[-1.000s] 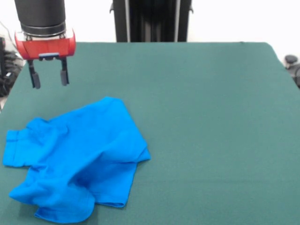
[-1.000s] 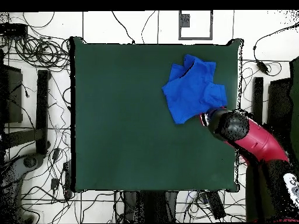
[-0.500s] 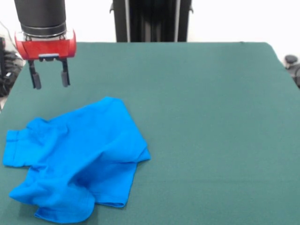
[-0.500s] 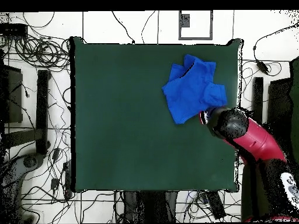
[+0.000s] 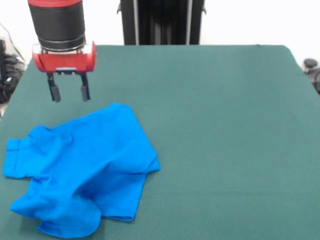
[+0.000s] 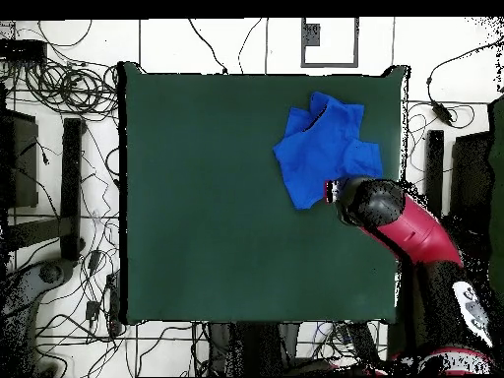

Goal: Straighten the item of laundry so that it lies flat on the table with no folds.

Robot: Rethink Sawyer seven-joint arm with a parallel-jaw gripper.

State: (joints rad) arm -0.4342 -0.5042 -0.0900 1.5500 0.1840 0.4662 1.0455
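The item of laundry [image 5: 82, 167] is a bright blue T-shirt, crumpled and folded over itself at the front left of the table [image 5: 220, 125]. From overhead the item of laundry [image 6: 325, 148] lies near the top right corner of the table [image 6: 217, 197]. My gripper [image 5: 68, 94] hangs open above the green top, just beyond the shirt's far edge and apart from it, with nothing between its fingers. Overhead, the arm's black wrist covers the gripper [image 6: 335, 190] at the shirt's lower edge.
The shirt's left sleeve lies close to the table's left edge in the front view. Cables [image 6: 59, 84] and dark stands [image 6: 71, 187] surround the table on the floor. A black column [image 5: 161, 22] rises behind the far edge.
My gripper has moved right and slightly down towards the shirt's far edge, still open. The shirt has not moved.
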